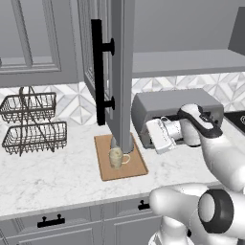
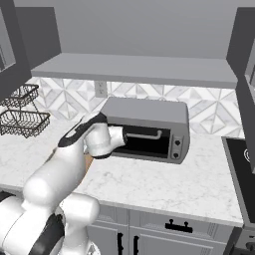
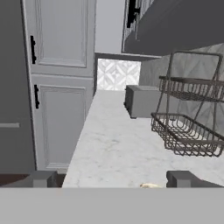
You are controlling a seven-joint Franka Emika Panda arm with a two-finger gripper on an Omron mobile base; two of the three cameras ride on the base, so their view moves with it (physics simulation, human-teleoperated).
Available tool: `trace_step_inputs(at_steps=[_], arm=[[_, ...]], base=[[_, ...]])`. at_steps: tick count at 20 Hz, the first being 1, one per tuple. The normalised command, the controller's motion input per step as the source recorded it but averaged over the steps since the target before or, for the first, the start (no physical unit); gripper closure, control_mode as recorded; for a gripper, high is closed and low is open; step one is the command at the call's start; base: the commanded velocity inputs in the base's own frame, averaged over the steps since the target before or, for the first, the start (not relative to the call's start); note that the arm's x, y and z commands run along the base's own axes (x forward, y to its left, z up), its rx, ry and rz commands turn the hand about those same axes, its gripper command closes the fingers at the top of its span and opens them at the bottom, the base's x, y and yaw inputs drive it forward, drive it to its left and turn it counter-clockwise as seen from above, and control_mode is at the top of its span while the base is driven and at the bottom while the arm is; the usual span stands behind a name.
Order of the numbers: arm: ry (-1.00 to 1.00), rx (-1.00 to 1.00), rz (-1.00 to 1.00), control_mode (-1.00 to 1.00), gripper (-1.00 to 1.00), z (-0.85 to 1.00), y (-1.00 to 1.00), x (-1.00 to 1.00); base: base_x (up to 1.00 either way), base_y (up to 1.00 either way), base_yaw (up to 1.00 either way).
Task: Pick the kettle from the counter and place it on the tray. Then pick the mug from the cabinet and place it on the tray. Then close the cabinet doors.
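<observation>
Currently the mug [image 1: 116,157] stands upright on the tray [image 1: 136,168], handle pointing right, lower edge of the open cabinet door just behind it – tray's long axis runs front-to-back on the counter [image 1: 52,172] – gripper [image 3: 111,178] fingers spread apart, holding nothing.

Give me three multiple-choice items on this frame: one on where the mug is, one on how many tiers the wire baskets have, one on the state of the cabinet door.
1. Where is the mug?
A. on the tray
B. on the cabinet shelf
C. in a wire basket

2. How many tiers do the wire baskets have?
A. one
B. two
C. four

3. The cabinet door above the tray is:
A. shut
B. removed
C. open

Key:
1 A, the mug stands on the wooden board.
2 B, one basket sits above another.
3 C, the door swings out over the counter, edge-on to the camera.
</observation>
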Motion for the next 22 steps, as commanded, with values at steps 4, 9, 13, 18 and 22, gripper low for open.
trace_step_inputs(at_steps=[4, 9, 13, 18, 22], arm=[[-0.01, 0.00, 0.00, -1.00, -1.00, 0.68, 0.00, -0.46], [-0.19, 0.00, 0.00, -1.00, -1.00, 0.54, 0.00, -0.53], [-0.27, -0.09, 0.01, -1.00, -1.00, 0.44, 0.01, -0.50], [-0.26, -0.06, 0.10, -1.00, -1.00, 0.46, 0.01, -0.58], [-0.33, -0.05, 0.04, -1.00, -1.00, 0.47, 0.11, -0.61]], base=[[0.00, 0.00, 0.00], [0.00, 0.00, 0.00], [0.00, 0.00, 0.00], [0.00, 0.00, 0.00], [0.00, 0.00, 0.00]])
